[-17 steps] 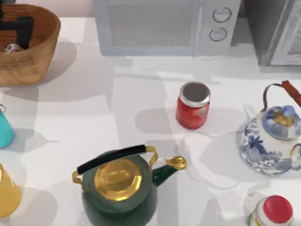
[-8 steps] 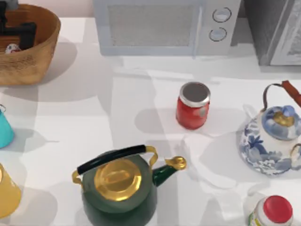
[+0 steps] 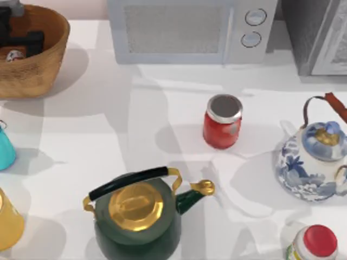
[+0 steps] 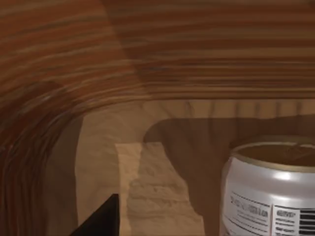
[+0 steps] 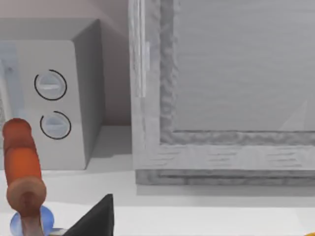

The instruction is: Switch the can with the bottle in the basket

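The red can (image 3: 222, 122) with its flat silver top stands upright on the white table, right of the middle. The wicker basket (image 3: 51, 59) sits at the far left corner. Inside it stands the small bottle (image 3: 12, 54), white with a gold top, seen close in the left wrist view as the bottle (image 4: 270, 191). My left gripper (image 3: 20, 42) hangs inside the basket just above and beside the bottle, open, with one dark fingertip (image 4: 101, 219) clear of it. My right gripper (image 5: 157, 232) is parked off to the right, open, one fingertip (image 5: 96, 219) showing.
A dark green kettle (image 3: 135, 216) with a gold lid stands at the front centre. At the right are a blue-and-white teapot (image 3: 314, 157) and a red-capped container (image 3: 317, 244). A microwave (image 3: 190, 30) lines the back. A teal object (image 3: 5, 149) and a yellow one (image 3: 8, 222) sit at the left edge.
My left gripper has shifted slightly within the basket, lower and closer to the bottle. The can and everything else have stayed put.
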Tool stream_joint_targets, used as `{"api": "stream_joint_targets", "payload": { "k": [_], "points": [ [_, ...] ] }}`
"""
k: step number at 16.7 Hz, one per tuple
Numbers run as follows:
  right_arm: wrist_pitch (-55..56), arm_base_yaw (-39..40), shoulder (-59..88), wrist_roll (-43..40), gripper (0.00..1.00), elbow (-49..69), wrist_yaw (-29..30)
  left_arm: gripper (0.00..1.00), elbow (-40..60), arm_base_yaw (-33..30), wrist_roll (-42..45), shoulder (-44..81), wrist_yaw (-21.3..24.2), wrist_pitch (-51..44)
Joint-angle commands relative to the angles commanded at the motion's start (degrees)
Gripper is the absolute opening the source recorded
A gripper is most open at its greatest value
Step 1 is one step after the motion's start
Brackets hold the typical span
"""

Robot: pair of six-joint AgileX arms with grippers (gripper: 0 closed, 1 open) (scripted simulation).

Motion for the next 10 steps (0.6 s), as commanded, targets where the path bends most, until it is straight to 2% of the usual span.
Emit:
{"api": "stream_joint_targets", "payload": {
  "k": [1,10],
  "points": [
    [0.0,0.0,0.0,0.0,1.00,0.0,0.0,1.00,0.0,0.0,0.0,0.0,0.0,0.0],
    [0.0,0.0,0.0,0.0,1.00,0.0,0.0,0.32,0.0,0.0,0.0,0.0,0.0,0.0]
  ]
}}
